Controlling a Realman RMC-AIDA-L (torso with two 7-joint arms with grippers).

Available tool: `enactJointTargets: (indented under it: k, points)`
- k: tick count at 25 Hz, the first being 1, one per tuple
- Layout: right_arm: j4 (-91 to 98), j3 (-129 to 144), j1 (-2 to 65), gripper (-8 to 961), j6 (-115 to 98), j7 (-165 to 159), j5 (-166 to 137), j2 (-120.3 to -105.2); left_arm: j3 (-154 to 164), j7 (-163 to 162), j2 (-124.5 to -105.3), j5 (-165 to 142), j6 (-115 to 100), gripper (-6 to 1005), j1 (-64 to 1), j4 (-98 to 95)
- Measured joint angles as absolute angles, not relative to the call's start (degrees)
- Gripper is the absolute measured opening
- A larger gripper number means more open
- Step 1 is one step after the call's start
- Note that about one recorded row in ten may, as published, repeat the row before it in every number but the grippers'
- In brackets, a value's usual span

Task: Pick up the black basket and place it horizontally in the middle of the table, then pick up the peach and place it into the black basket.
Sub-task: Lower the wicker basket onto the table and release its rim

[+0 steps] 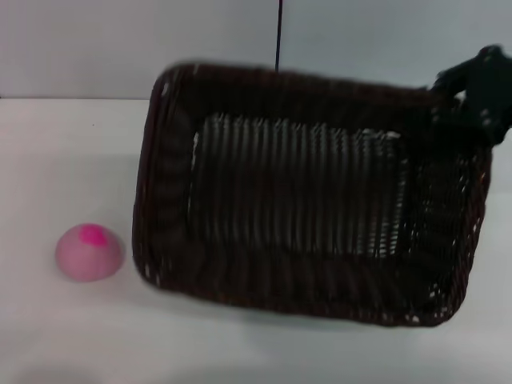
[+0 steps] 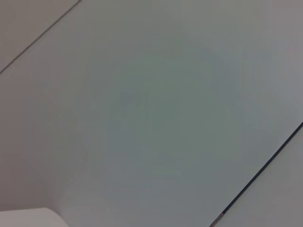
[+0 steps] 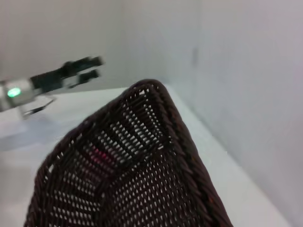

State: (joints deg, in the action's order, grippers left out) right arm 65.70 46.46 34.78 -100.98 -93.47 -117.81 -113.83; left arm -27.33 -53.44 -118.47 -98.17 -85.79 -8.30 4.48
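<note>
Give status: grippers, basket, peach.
Right gripper at basket far right corner, basket tilted. Left gripper above the table's left end, idle. Peach on table, left of basket, unobstructed.

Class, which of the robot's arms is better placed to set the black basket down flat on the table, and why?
The right. The right gripper is already at the far right corner of the black basket, which looks tilted above the table; the left gripper is away from it.

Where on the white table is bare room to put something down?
Bare white table lies behind the pale pink peach and along the near edge. The dark woven basket, with the right gripper at its far corner, fills the middle and right.
</note>
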Motion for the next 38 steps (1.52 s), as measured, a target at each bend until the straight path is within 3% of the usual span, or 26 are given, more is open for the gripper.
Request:
enactJointTargets:
  k: [6,15,38]
  points:
    - [60.79,50.53,36.87,195,-100.75,-88.81,-117.99,-115.33,-26.99,-53.44,-118.51,-98.17,-85.74,820,-8.4,4.75]
    - [49.74,51.59,40.55,197,-97.78,-83.32,-118.02,-116.21,-26.21,-53.44,-118.48,-98.18,-85.77,820,-8.19,5.14]
    - [42.43,51.99,42.68,203,-96.56,-81.87,-122.1,-114.89,-24.93,-53.44,-118.54,-98.18,-86.03,819,-7.95,6.09]
